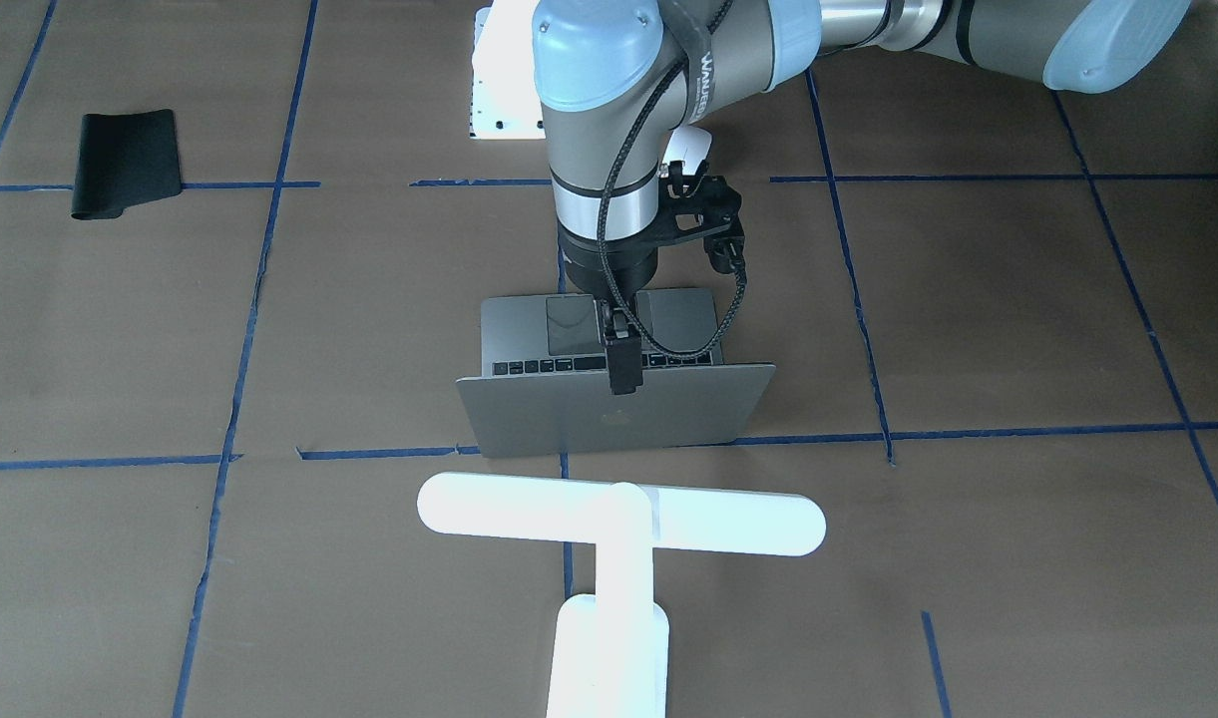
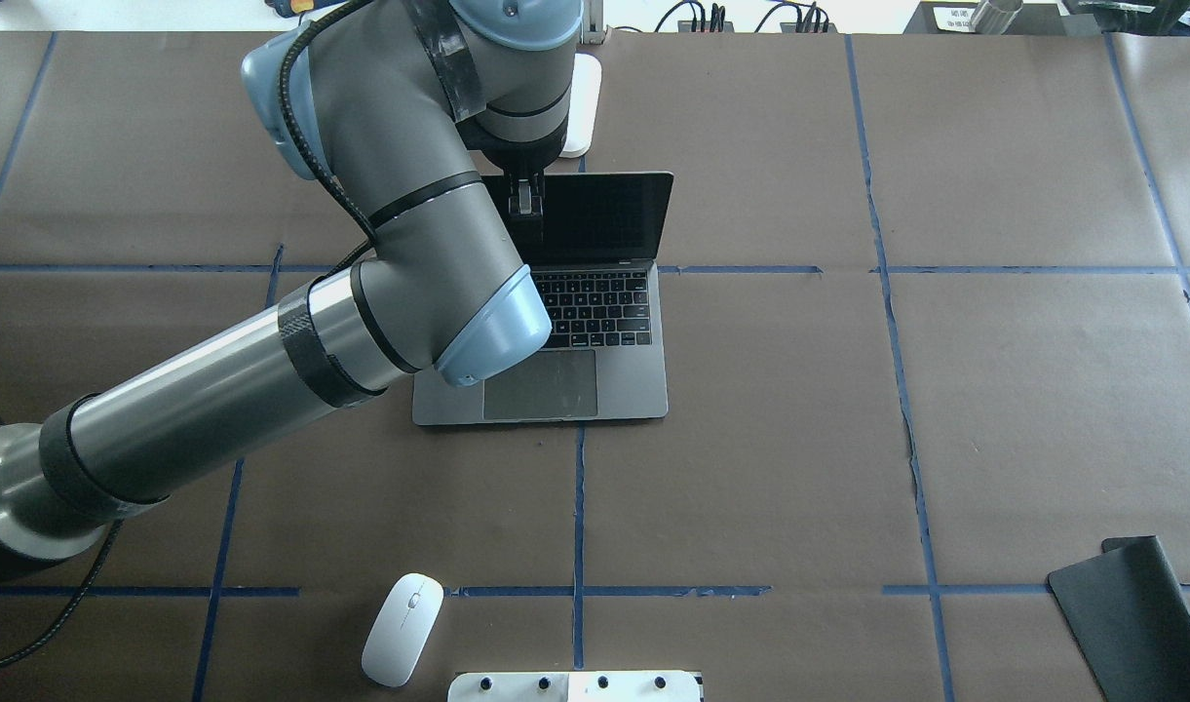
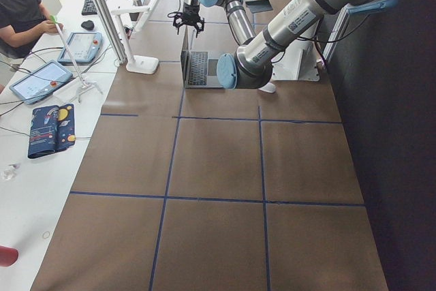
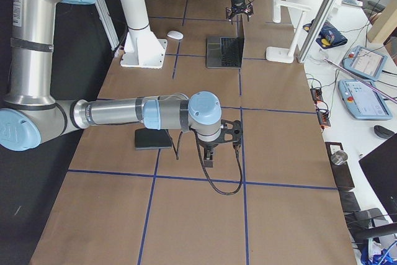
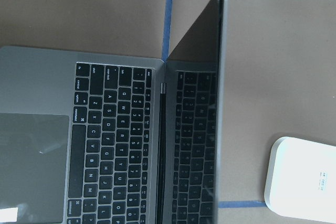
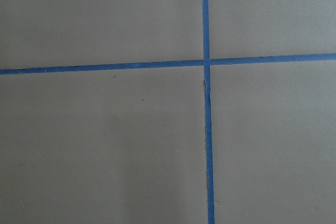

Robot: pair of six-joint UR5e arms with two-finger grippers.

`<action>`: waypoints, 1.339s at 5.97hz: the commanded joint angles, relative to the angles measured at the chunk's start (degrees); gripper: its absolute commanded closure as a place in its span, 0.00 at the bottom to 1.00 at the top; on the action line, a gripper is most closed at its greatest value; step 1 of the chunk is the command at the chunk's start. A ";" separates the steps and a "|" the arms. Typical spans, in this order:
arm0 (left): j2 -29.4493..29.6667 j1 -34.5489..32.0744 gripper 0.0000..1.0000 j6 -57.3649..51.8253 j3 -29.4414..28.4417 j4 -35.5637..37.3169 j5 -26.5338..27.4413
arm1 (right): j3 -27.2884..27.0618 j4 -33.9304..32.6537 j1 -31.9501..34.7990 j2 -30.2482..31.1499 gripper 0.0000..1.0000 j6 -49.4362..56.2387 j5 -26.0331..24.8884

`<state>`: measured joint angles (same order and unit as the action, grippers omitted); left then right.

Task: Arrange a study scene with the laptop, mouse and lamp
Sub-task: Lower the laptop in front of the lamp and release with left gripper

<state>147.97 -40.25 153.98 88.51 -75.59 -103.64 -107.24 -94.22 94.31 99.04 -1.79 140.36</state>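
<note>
Fingers of the left gripper straddle the lid's top edge of the laptop, open, not nipping it. It stands open mid-table, the lamp just behind. The right gripper hangs well apart, empty, though whether it is open or closed is unreadable.

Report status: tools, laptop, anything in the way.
Left tool straddling lid edge of open laptop, open, not gripping. Right tool over table, empty, open or closed unclear. Lamp stands beyond laptop; mouse near robot base. No obstruction seen around laptop.
</note>
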 commanded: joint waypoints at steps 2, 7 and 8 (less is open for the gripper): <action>-9.94 -0.09 0.00 -10.40 15.75 1.41 -0.25 | -2.00 0.00 0.00 -0.16 0.00 -5.39 0.01; -22.20 2.28 0.00 -37.06 30.23 1.33 -0.60 | -5.00 13.98 -13.83 -0.52 0.00 -32.54 -0.17; -22.20 2.55 0.00 -38.13 30.66 1.33 -0.51 | -5.09 21.81 -18.24 1.22 0.00 -40.67 -0.26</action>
<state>125.93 -38.10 117.48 118.76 -74.27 -104.21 -112.24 -79.87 80.71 99.07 -33.65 140.19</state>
